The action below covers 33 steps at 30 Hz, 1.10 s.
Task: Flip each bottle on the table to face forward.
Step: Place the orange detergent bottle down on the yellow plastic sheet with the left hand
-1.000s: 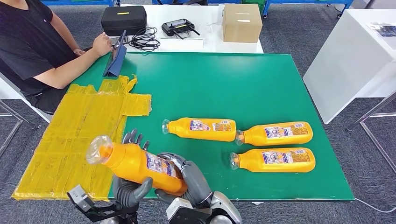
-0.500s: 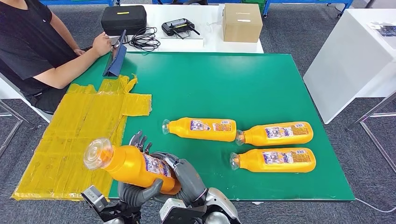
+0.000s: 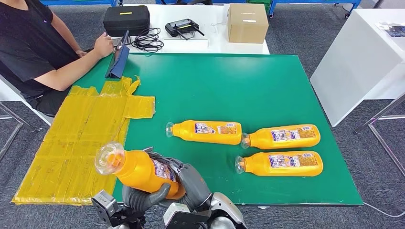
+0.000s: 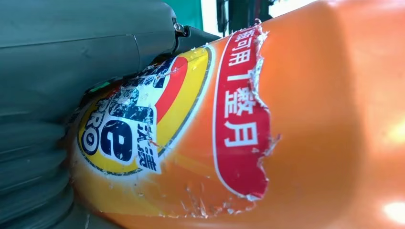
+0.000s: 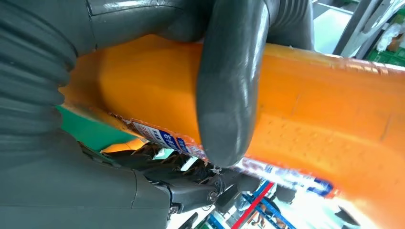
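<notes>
Both hands, left [image 3: 139, 196] and right [image 3: 191, 183], clasped bottle [image 3: 143, 169] off counter [image 3: 229, 90] | I judged slick plastic could slip mid-turn.

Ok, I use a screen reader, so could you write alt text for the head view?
Both robot hands, left and right, hold an orange plastic bottle above the near edge of a green table. Three more orange bottles lie on the table, and a seated person is at the far left.

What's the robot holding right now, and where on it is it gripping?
An orange bottle, lifted off the green table. Both hands grip its body near the base end: the left hand from below, the right hand wrapped over it. The cap end is free.
</notes>
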Tool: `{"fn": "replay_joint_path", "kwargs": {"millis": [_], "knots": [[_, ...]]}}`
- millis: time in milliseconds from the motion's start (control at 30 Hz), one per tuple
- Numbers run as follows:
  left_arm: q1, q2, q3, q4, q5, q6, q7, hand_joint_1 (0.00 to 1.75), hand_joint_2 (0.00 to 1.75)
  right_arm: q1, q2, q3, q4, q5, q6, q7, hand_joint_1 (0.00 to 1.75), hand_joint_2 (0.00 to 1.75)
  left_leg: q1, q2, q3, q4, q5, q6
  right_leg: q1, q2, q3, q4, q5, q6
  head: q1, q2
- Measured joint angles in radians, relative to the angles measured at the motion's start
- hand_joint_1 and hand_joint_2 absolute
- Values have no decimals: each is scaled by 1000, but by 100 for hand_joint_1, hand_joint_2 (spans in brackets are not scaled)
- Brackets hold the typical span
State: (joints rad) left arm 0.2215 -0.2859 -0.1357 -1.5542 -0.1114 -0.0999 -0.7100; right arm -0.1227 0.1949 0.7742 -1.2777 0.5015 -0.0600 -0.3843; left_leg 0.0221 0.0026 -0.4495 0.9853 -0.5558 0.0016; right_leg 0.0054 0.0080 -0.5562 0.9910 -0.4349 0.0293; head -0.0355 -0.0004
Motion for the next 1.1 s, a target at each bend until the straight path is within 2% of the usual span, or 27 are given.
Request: {"fn": "replay_joint_path", "kwargs": {"millis": [100,200,333,433,600,700,867,1100], "knots": [[2,8,7,-28,-41,45,1,175,175,1,0,-1,-3,4,-6,1,175,175,0,0,0,0,0,0,0,0,0,0,0,0,0,0],[3,16,24,-54,-89,79,1,175,175,4,0,-4,-11,13,-16,6,156,175,0,0,0,0,0,0,0,0,0,0,0,0,0,0],[3,27,52,-74,-170,142,1,175,175,4,-1,-9,-28,48,-41,28,3,175,0,0,0,0,0,0,0,0,0,0,0,0,0,0],[0,36,68,-86,-251,237,0,175,175,7,-6,-11,-37,66,-49,40,0,175,0,0,0,0,0,0,0,0,0,0,0,0,0,0],[-36,66,148,-89,-547,568,45,175,175,13,-49,-37,-73,92,-75,51,0,175,0,0,0,0,0,0,0,-1,0,0,0,0,0,0],[-62,95,183,-70,-724,681,100,175,175,-3,-87,-68,-82,97,-81,68,0,175,0,0,0,0,1,0,0,-2,0,0,0,0,0,0],[-128,169,209,31,-1009,774,271,175,175,-60,-158,-152,-81,83,-64,94,0,175,-1,0,1,0,2,1,0,-2,0,0,1,0,0,0],[-229,261,219,222,-1194,783,407,175,175,-157,-227,-238,-55,83,-11,116,0,175,-1,0,0,0,2,0,0,-2,0,1,1,0,0,0]]}}
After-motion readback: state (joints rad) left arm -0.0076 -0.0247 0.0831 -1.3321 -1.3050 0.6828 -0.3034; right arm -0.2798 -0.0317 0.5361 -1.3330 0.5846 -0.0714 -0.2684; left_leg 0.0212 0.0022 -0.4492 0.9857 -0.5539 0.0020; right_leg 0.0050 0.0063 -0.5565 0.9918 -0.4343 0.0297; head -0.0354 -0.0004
